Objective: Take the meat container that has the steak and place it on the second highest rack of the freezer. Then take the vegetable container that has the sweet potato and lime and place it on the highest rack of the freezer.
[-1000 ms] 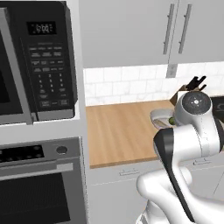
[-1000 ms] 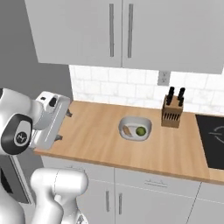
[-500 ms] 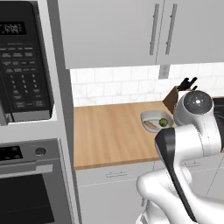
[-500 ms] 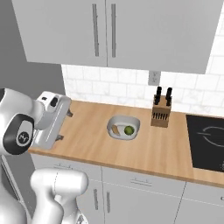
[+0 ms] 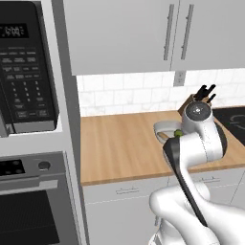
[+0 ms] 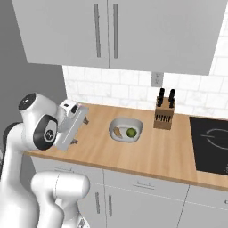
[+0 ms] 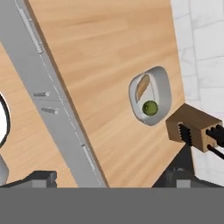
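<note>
Fingers (image 6: 80, 130) stand spread wide with nothing between them, carried above the left end of the counter (image 6: 151, 156), well short of the vegetable container (image 6: 126, 129).

That container sits on the counter just left of the knife block (image 6: 163, 116), its nearest neighbour, and in front of the tiled backsplash. Inside it lie the sweet potato (image 6: 117, 132) on the side away from the knife block and the lime (image 6: 131, 132) on the side nearer to it. From the hand view the container (image 7: 151, 95) shows ahead, with the lime (image 7: 150, 107) towards the knife block (image 7: 195, 127) and the tuber (image 7: 142, 86) beyond it.

No meat container and no freezer can be made out here, so whether the steak step is finished cannot be told. Judging by what lies in reach, the step in hand looks like the approach to the vegetable container.

Next, the hand likely needs to travel towards the knife block, come over the container's rim, then lower and close on the rim without tipping the contents.
</note>
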